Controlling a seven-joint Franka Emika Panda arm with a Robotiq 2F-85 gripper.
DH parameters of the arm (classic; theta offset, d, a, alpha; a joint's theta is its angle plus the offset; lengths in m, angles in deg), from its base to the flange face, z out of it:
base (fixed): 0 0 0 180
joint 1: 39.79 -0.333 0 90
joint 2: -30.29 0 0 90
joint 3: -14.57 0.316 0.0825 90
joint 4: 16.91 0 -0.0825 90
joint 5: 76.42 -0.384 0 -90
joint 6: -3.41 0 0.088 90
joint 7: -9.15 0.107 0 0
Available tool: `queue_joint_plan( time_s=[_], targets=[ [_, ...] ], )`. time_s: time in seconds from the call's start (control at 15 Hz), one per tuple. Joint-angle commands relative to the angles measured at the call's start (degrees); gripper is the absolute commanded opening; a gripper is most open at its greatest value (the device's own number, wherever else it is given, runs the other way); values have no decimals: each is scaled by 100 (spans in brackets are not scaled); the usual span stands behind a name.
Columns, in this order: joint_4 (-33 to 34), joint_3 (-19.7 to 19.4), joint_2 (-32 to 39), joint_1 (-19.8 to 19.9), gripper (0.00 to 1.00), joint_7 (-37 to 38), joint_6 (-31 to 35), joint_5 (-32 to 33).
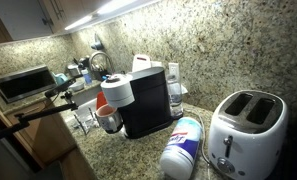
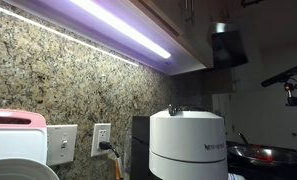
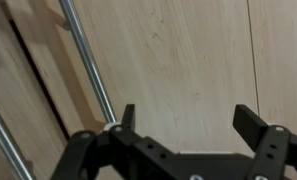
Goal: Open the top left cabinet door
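exterior view: top left cabinet door (image 1: 23, 15) sits at the frame's upper corner above the granite counter (image 1: 108, 155), white toaster (image 1: 246, 130) near. other exterior view: under-cabinet light strip (image 2: 118, 25) glows. wrist view: your gripper (image 3: 183, 118) is spread wide, holding nothing, facing a pale wood-grain panel (metal bar handle (image 3: 88, 60) just beside one finger).

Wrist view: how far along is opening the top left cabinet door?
Done: nothing yet; the top left cabinet door looks shut, with only a thin dark seam beside it. In hand: the gripper, jaws open, faces the door with the bar handle close by, ungrasped. Left: grasp the handle and pull.
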Motion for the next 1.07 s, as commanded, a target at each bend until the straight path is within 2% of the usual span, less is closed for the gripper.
queue_joint_plan(
  time_s=[0.0, 0.2, 0.27, 0.33, 0.53, 0.67, 1.0],
  targets=[
    [217, -218, 436, -204, 100, 224, 288, 470],
    [285, -286, 608, -170, 100, 358, 390, 670],
    [357, -213, 718, 28, 100, 535, 398, 648],
    [408, -280, 623, -41, 100, 559, 260, 669],
    [579, -307, 622, 107, 100, 717, 212, 647],
    [682, -430, 646, 68, 100, 744, 200, 633],
    [767, -845, 634, -305, 100, 664, 85, 661]
  ],
)
